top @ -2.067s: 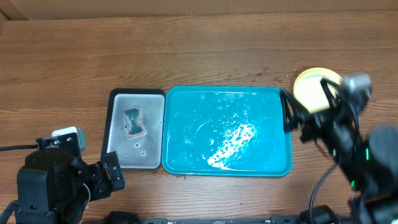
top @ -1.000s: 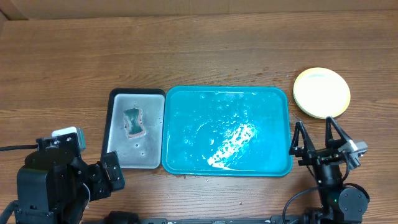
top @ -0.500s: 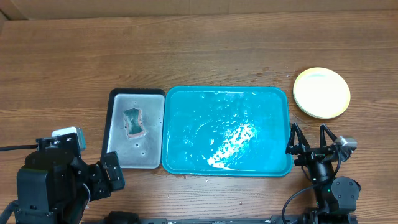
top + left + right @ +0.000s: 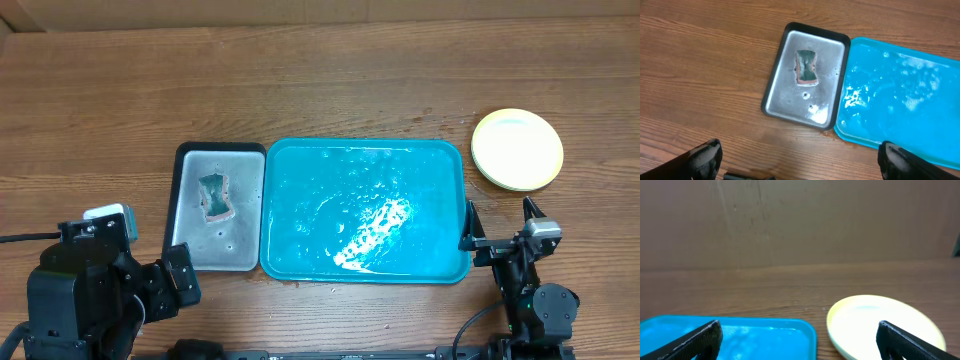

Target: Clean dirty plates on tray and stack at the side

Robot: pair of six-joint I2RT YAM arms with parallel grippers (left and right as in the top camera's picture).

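The glossy turquoise tray [image 4: 365, 215] lies mid-frame on the tabletop [image 4: 320, 80], long axis left-right. The plates [image 4: 517, 149], pale yellow-green, sit upper right. The left fingers [image 4: 705, 157] and right fingers [image 4: 697, 339] are spread wide, empty.

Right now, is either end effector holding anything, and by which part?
Nothing is held. Left end effector and right end effector are both open and empty; the plates lie untouched.

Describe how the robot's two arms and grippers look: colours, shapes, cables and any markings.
Both arms are black. The left arm is bulky and blocky, with a pale block on top and a black cable beside it. The right arm is slimmer, with a small grey block and a looping black cable. The fingers are black and tapered. No markings are legible.
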